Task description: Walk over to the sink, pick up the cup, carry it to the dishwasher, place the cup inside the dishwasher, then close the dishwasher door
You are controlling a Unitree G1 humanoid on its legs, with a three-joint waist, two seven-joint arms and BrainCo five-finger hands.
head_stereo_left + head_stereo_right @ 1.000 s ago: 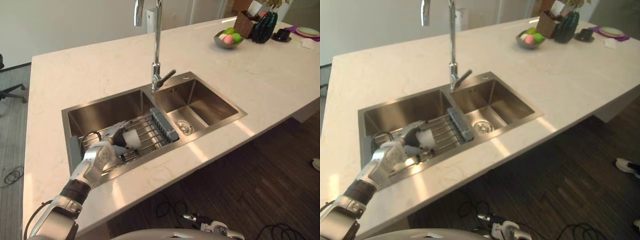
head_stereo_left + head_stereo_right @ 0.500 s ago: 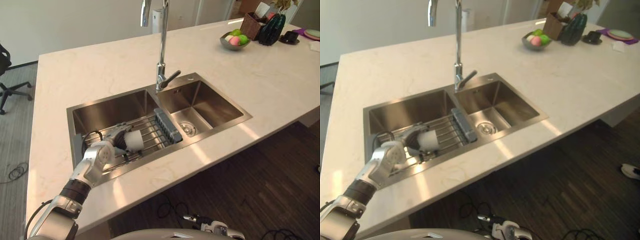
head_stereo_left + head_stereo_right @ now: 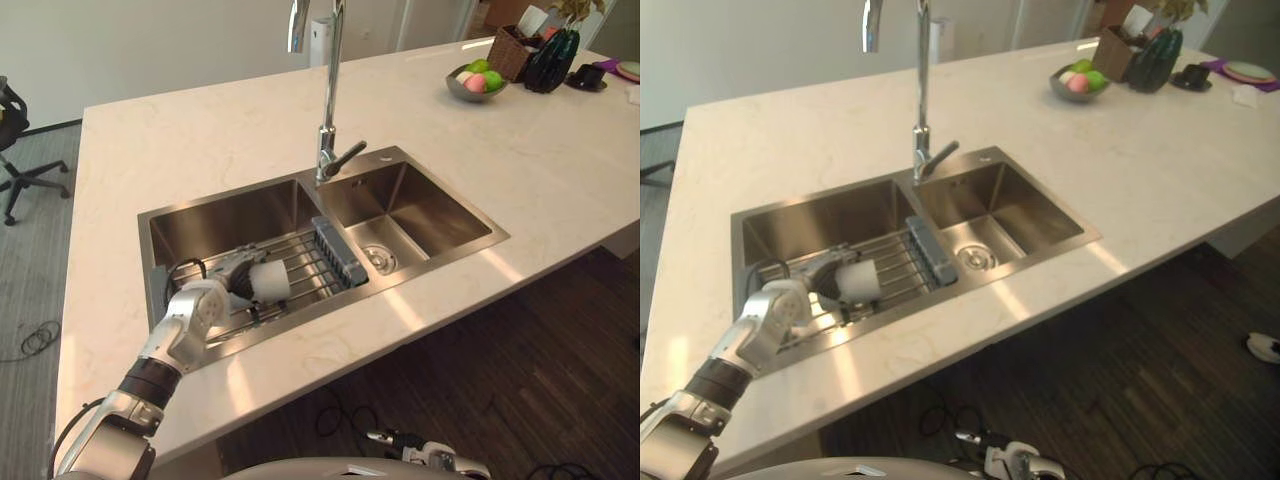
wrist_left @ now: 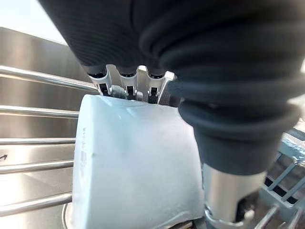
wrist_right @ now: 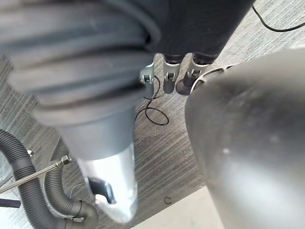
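Pale stone countertop (image 3: 230, 130), double steel sink (image 3: 230, 215) set in, tall faucet (image 3: 328, 100) at divider. Fruit bowl (image 3: 476, 85) far off, 2 o'clock from faucet base. Left basin: wire rack (image 3: 310, 270) across it. White cup (image 3: 270, 281) on its side over rack bars, 7 o'clock from faucet base. Left hand (image 3: 205, 300) open round cup, fingers behind it, thumb in front. Right hand (image 5: 107, 171) low over grey floor; open, empty.

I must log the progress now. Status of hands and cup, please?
Left hand fingers open round cup, on its side on sink rack. Right hand hangs low. Faucet apart, behind.
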